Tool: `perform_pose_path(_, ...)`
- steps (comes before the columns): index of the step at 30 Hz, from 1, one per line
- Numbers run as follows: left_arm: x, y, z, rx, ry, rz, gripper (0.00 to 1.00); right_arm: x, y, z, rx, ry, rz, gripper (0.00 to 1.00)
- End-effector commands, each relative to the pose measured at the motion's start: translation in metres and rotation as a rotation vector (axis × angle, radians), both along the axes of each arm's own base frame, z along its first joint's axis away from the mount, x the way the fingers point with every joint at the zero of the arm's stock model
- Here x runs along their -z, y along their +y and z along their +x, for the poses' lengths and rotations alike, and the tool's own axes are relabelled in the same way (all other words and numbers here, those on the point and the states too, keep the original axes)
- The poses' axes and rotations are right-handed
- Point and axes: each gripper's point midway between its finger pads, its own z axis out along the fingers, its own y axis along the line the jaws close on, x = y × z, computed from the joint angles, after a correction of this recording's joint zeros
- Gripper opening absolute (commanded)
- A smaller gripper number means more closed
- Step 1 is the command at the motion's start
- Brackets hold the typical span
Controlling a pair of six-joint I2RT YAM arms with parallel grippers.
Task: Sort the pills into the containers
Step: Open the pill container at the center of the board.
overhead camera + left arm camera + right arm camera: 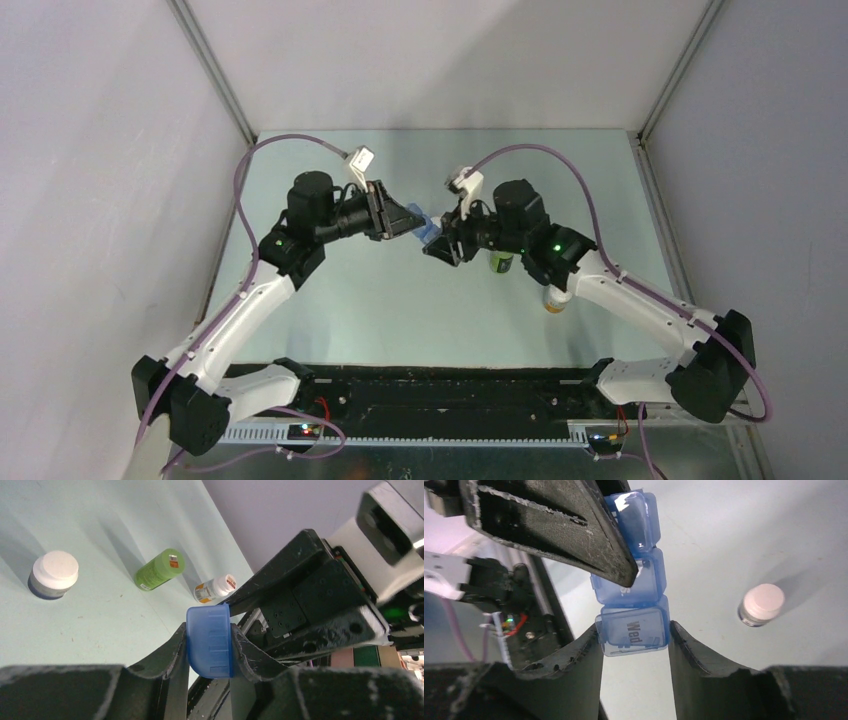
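blue pill box (644, 582), largely hidden from above, gripped by left gripper (209, 632) and right gripper (634, 629).

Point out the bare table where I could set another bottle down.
Free: the wide patch of table between the left arm, the right arm and the black rail; also the far strip along the back wall. Crowded: under the right arm, where the green bottle and small orange-labelled bottle lie.

High rear overview; two opposed wrist close-ups on one pill box (633, 630)
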Motion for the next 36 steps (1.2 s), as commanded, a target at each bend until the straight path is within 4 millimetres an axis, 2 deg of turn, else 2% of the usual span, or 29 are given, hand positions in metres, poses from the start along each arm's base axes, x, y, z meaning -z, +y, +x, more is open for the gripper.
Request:
perform_pose_path(1, -0.010, 0.002, -0.010, 0.050, -0.096, 0.001, 0.00, -0.057, -0.014, -0.007, -0.102, 0.058, 0.265, 0.28)
perform_pose_path(2, -0.009, 0.002, -0.010, 0.051, -0.099, 0.002, 0.00, -0.057, -0.014, -0.013, -0.141, 0.093, 0.280, 0.29)
perform_pose_path(4, -0.010, 0.002, -0.011, 0.054, -0.104, -0.001, 0.00, -0.059, -0.017, -0.012, -0.157, 0.125, 0.307, 0.37)
perform_pose_path(6, -0.012, 0.003, -0.011, 0.053, -0.109, -0.004, 0.00, -0.060, -0.020, -0.008, -0.151, 0.153, 0.332, 0.51)
perform_pose_path(8, -0.013, 0.002, -0.011, 0.056, -0.112, -0.008, 0.00, -0.054, -0.026, 0.004, -0.077, 0.178, 0.338, 0.70)
perform_pose_path(12, -0.015, 0.003, -0.013, 0.060, -0.118, -0.015, 0.00, -0.041, -0.037, 0.028, 0.067, 0.264, 0.366, 0.77)
perform_pose_path(17, -0.015, 0.004, -0.014, 0.058, -0.118, -0.017, 0.00, -0.036, -0.043, 0.038, 0.135, 0.317, 0.416, 0.76)
perform_pose_path(19, -0.015, 0.004, -0.014, 0.059, -0.118, -0.020, 0.00, -0.032, -0.042, 0.040, 0.140, 0.341, 0.415, 0.69)
perform_pose_path(21, -0.016, 0.004, -0.014, 0.058, -0.119, -0.024, 0.00, -0.029, -0.041, 0.039, 0.130, 0.357, 0.414, 0.55)
perform_pose_path(22, -0.016, 0.003, -0.014, 0.059, -0.119, -0.024, 0.00, -0.029, -0.040, 0.039, 0.123, 0.360, 0.417, 0.44)
perform_pose_path(24, -0.015, 0.004, -0.014, 0.057, -0.119, -0.023, 0.00, -0.032, -0.036, 0.032, 0.081, 0.373, 0.425, 0.33)
perform_pose_path(27, -0.013, 0.004, -0.014, 0.057, -0.115, -0.018, 0.00, -0.042, -0.031, 0.027, 0.033, 0.369, 0.454, 0.37)
perform_pose_path(30, -0.011, 0.005, -0.014, 0.059, -0.106, -0.013, 0.00, -0.048, -0.026, 0.021, -0.018, 0.366, 0.471, 0.59)
perform_pose_path(32, -0.010, 0.005, -0.014, 0.060, -0.102, -0.010, 0.00, -0.049, -0.024, 0.018, -0.044, 0.373, 0.479, 0.64)
perform_pose_path(33, -0.009, 0.005, -0.014, 0.059, -0.103, -0.007, 0.00, -0.050, -0.023, 0.019, -0.054, 0.375, 0.484, 0.63)
perform_pose_path(36, -0.007, 0.006, -0.015, 0.060, -0.099, -0.004, 0.00, -0.050, -0.018, 0.011, -0.124, 0.391, 0.486, 0.55)
